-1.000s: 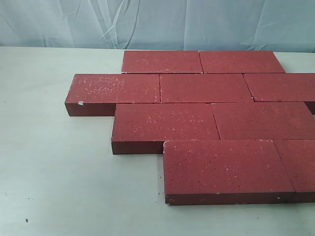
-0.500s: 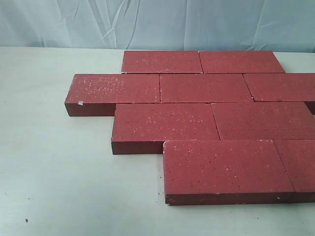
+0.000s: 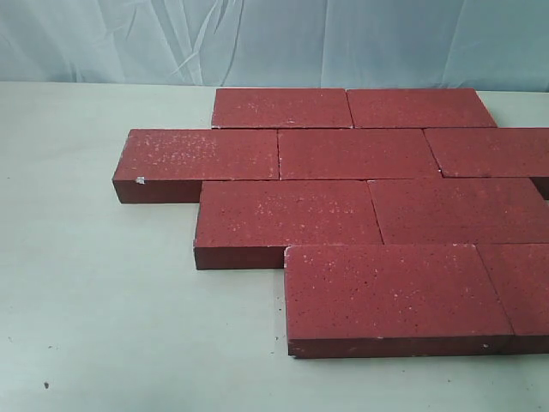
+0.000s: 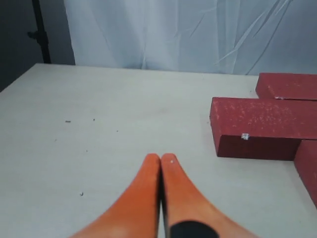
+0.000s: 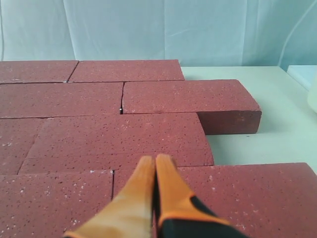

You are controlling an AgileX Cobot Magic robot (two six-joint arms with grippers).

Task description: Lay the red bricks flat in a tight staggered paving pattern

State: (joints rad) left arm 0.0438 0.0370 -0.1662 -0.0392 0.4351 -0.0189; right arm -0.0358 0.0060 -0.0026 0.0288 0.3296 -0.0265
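Dark red speckled paving bricks lie flat in staggered rows on the pale surface; left fingers and right fingers are pressed together, empty.

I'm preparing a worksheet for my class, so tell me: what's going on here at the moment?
Nothing is handling a brick right now. The red bricks lie flat on the pale table in four staggered rows, edges mostly touching, with a thin gap showing in the right wrist view. The left gripper is shut and empty over bare table beside the bricks' left end. The right gripper is shut and empty over the bricks.
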